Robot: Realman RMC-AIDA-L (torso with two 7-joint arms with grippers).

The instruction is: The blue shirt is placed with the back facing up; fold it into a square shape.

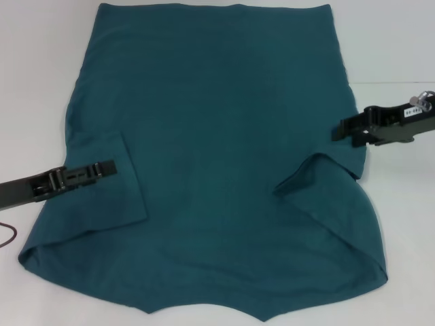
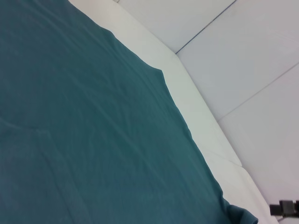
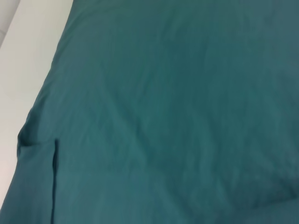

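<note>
On the white table the blue shirt lies flat, sleeves folded in. Left gripper and right gripper hover at its side edges — finger state unclear. Grip both layers evenly — fold straight.

My work lay on a white table, bare at both sides in my head view. A thin dark cord curled on it at my near left edge. Through my left wrist camera I saw pale wall panels beyond the table's far edge, with thin dark seams between them.
</note>
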